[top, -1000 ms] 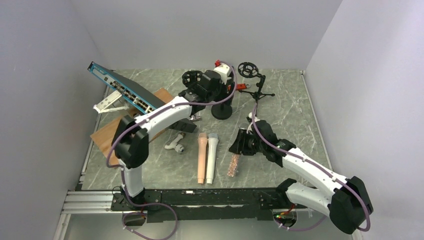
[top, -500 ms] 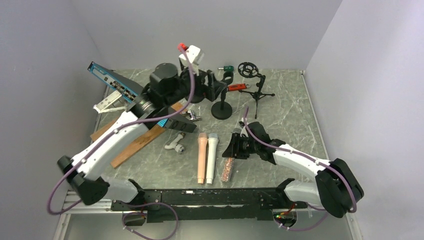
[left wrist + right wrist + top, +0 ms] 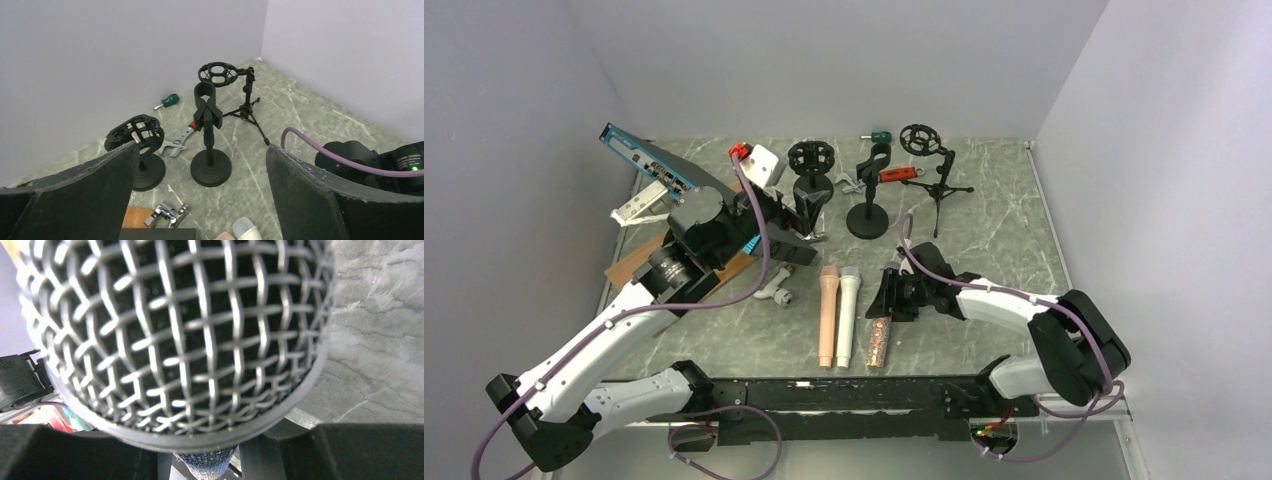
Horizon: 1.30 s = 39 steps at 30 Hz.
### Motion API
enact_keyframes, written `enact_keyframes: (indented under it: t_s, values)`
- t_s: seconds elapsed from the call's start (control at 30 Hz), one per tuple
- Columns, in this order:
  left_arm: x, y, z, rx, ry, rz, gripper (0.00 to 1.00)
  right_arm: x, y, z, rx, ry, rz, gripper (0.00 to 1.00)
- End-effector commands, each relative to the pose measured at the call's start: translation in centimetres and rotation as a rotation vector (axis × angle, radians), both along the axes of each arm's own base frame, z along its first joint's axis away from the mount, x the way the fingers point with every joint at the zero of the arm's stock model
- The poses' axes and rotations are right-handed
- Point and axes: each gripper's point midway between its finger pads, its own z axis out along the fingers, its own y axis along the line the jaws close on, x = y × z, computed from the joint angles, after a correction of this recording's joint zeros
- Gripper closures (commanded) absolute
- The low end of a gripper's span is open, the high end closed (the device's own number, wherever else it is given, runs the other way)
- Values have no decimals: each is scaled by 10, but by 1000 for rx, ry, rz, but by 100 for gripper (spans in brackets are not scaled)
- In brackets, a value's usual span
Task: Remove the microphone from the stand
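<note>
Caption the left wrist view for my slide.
Open left tool frames three empty microphone stands: round-base shock mount, clip stand, tripod shock mount.

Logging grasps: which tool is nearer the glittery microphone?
Right. The right tool grips the glittery microphone near its head; the left tool is farther off, back-left, by the shock-mount stand.

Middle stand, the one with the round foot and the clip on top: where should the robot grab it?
Grip the stand by its thin post, between the clip and the round base, coming level from the near side. It stands upright, and the post is its slimmest part; the open left tool faces it.
</note>
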Motion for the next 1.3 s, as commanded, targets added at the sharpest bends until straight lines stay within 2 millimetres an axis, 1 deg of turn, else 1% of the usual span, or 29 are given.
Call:
enact_keyframes:
  t_s: [0.0,0.1,0.23,0.33,0.37,0.47,0.6,0.73,0.8,0.87,0.93,1.0,1.1,1.17,1.2,1.23,1.27]
  values:
    - [2,9,26,-18,-114,41,1,5,3,0,-12,-10,13,67]
    - [1,7,24,-15,-133,31,1,5,4,-3,-22,5,8,61]
    - [5,7,19,1,-148,45,2,7,6,-4,-36,21,6,58]
    - [6,8,18,9,-150,50,2,9,5,-6,-52,19,9,50]
    - [5,9,18,9,-152,51,2,8,5,-7,-56,22,12,49]
    - [3,13,21,7,-179,67,2,6,0,-11,-87,32,18,47]
    - [1,18,15,54,-233,127,2,7,-7,-9,-112,11,-6,44]
    - [-13,12,12,119,-326,155,1,9,-8,0,-103,-10,-28,40]
    - [-22,6,13,125,-354,139,1,10,-10,4,-101,-21,-40,37]
    - [-28,1,16,100,-348,106,1,12,-11,13,-96,-53,-51,32]
    - [-31,-4,19,78,-320,70,1,16,-13,27,-93,-94,-61,27]
    - [-35,-8,20,56,-285,40,0,22,-15,47,-90,-147,-70,22]
    - [-39,-8,28,-1,-244,25,1,33,-19,86,-99,-242,-84,14]
    - [-43,0,38,-68,-197,30,1,39,-29,113,-132,-303,-103,8]
    - [-48,6,45,-111,-172,28,1,40,-36,124,-159,-330,-116,3]
    - [-54,12,51,-153,-149,17,1,41,-44,137,-182,-360,-129,0]
    - [-63,23,58,-202,-138,11,1,40,-52,150,-204,-393,-143,0]
